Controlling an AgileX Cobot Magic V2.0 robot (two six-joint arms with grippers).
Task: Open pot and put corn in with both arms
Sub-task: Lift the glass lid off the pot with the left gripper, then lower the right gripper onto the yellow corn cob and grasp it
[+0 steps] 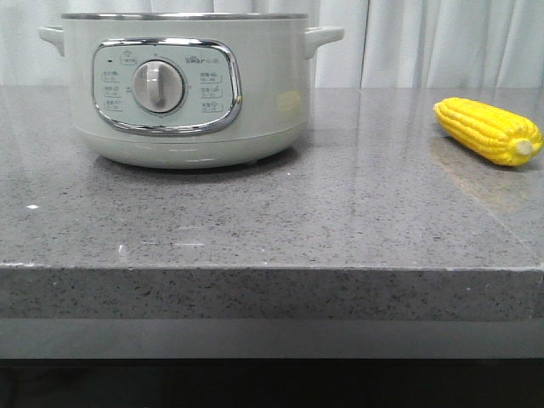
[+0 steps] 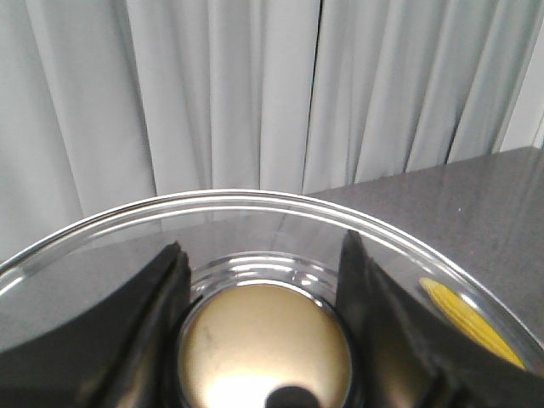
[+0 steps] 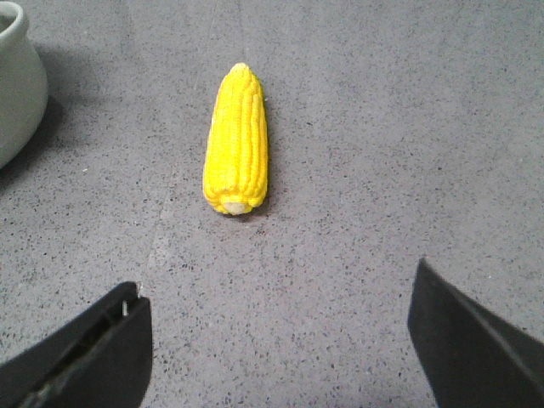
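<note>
The pale mint-green pot (image 1: 183,93) stands at the back left of the counter, its steel-rimmed lid (image 1: 183,15) off. In the left wrist view my left gripper (image 2: 262,248) has its black fingers (image 2: 161,297) tight against both sides of the lid's tan knob (image 2: 263,340), above the glass lid (image 2: 255,204). The yellow corn (image 1: 489,130) lies at the right of the counter, pale stub end toward the front. In the right wrist view my right gripper (image 3: 276,285) is open wide and empty above the counter, with the corn (image 3: 237,140) lying ahead of it, apart from the fingers. Neither gripper shows in the front view.
The grey speckled stone counter (image 1: 272,221) has its front edge near the camera. White curtains (image 1: 425,42) hang behind it. The pot's side (image 3: 17,76) shows at the edge of the right wrist view, left of the corn. The corn shows through the glass lid (image 2: 472,327).
</note>
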